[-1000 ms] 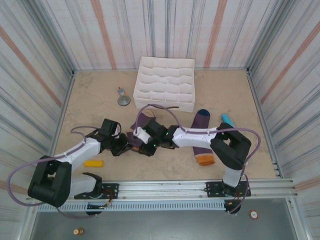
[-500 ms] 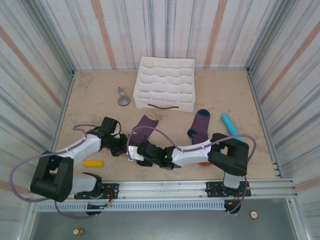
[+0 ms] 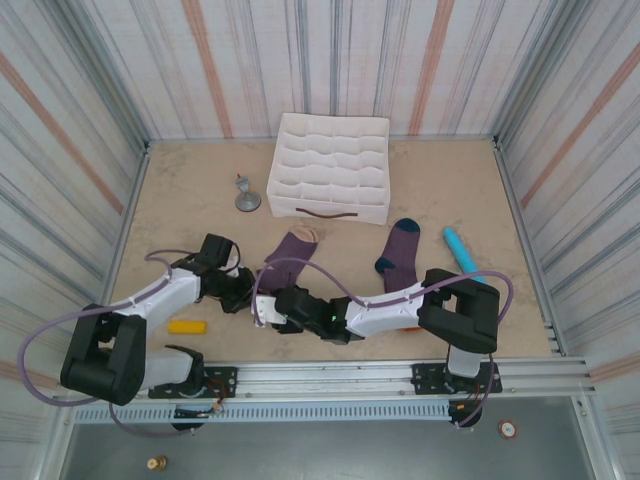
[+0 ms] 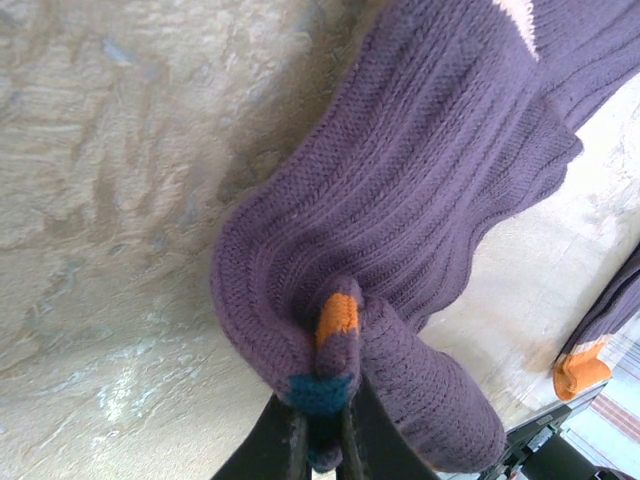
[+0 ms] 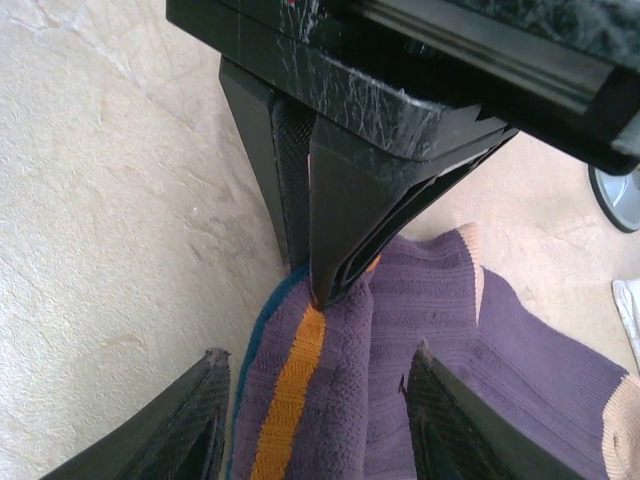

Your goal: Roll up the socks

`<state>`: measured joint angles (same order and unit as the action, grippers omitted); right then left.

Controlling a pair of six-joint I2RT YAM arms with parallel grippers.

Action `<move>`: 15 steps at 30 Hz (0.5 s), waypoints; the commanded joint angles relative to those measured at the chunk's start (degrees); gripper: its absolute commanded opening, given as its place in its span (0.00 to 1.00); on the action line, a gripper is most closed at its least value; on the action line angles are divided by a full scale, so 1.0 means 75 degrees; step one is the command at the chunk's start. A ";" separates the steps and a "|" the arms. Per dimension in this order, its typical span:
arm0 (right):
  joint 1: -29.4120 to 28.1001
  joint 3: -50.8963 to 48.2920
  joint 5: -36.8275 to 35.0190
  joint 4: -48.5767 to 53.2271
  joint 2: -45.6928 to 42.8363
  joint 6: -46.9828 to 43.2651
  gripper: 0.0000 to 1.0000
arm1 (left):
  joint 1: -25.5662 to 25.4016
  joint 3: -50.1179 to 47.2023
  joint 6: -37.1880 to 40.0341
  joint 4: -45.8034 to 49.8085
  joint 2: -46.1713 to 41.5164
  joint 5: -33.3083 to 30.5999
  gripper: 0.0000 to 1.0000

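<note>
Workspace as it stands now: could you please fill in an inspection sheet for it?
Surface: beige table, no spills seen.
Job's things: purple sock pinched at a fold, not yet rolled; second sock lying flat, unrolled.
Clutter: white divided box, yellow block, teal cylinder, grey stand.
Tools: left tool shut on the purple sock; right tool open, straddling it.
Cables: purple cables arch above the table, one crossing the purple sock in the top view.
Surroundings: striped walls, metal rail.
</note>
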<state>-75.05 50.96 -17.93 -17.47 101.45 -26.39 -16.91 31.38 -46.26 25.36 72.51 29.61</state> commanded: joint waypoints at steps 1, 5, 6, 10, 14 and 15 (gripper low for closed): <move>-0.0060 -0.0065 0.0074 0.0130 0.0185 0.0149 0.50 | 0.0066 0.0047 0.0238 0.0215 0.0083 0.0234 0.00; -0.0049 -0.0112 0.0017 -0.0016 0.0519 0.0225 0.50 | 0.0085 0.0082 0.0312 0.0273 0.0127 0.0260 0.00; -0.0043 -0.0124 0.0012 -0.0058 0.0589 0.0237 0.50 | 0.0099 0.0089 0.0331 0.0295 0.0129 0.0278 0.00; -0.0014 -0.0123 0.0025 -0.0124 0.0712 0.0295 0.50 | 0.0135 0.0094 0.0378 0.0365 0.0105 0.0301 0.00; 0.0020 -0.0127 -0.0020 -0.0137 0.0799 0.0285 0.50 | 0.0172 0.0094 0.0415 0.0367 0.0118 0.0333 0.00; 0.0022 -0.0138 -0.0040 -0.0153 0.0812 0.0285 0.50 | 0.0180 0.0094 0.0424 0.0362 0.0139 0.0353 0.00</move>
<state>-74.98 50.28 -18.02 -18.09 106.17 -25.98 -16.05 31.40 -44.77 26.02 73.10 30.92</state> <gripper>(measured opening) 0.501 0.097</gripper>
